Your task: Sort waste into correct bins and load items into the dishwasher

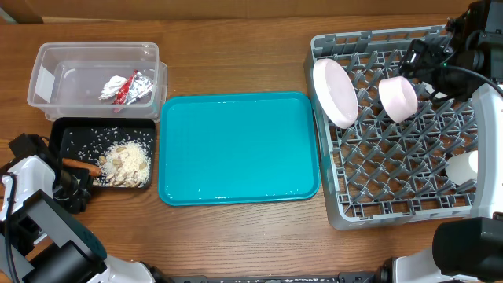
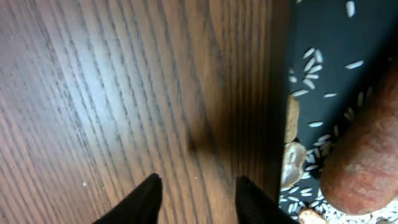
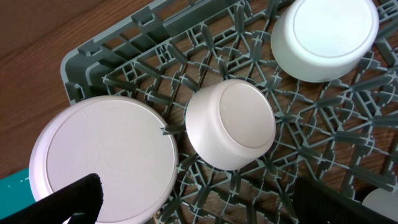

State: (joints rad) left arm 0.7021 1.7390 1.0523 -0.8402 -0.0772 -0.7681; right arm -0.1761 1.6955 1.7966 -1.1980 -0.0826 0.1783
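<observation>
- My left gripper (image 2: 198,202) hangs low over the bare wooden table (image 2: 112,93). Its two dark fingertips are spread apart with nothing between them, just beside the front edge of the black tray (image 2: 323,37).
- In the lower left of the overhead view, that tray holds a heap of beige rice-like scraps (image 1: 130,163) and loose grains. The orange carrot (image 1: 78,165) lies at its left end, just beside the heap.
- In the upper left, the clear tub (image 1: 47,86) holds the white tissue (image 1: 112,85) and the foil wrapper (image 1: 137,88), which touch each other.
- The teal tray (image 1: 236,149) lies flat mid-frame, between the bins and the grey dish rack (image 1: 393,181).
- The pink plate (image 1: 334,92) stands tilted among the pegs at the rack's upper left. The pink bowl (image 1: 398,97) is tipped on its side a little to the right of it, apart from it.
- My right gripper (image 3: 205,205) hovers above the rack, fingers spread wide and holding nothing.
- Its wrist view shows the white bowl (image 3: 326,37) bottom-up in the upper right of the frame.
- A white piece at the rack's right edge is partly hidden by the arm, and I cannot tell what it is.
</observation>
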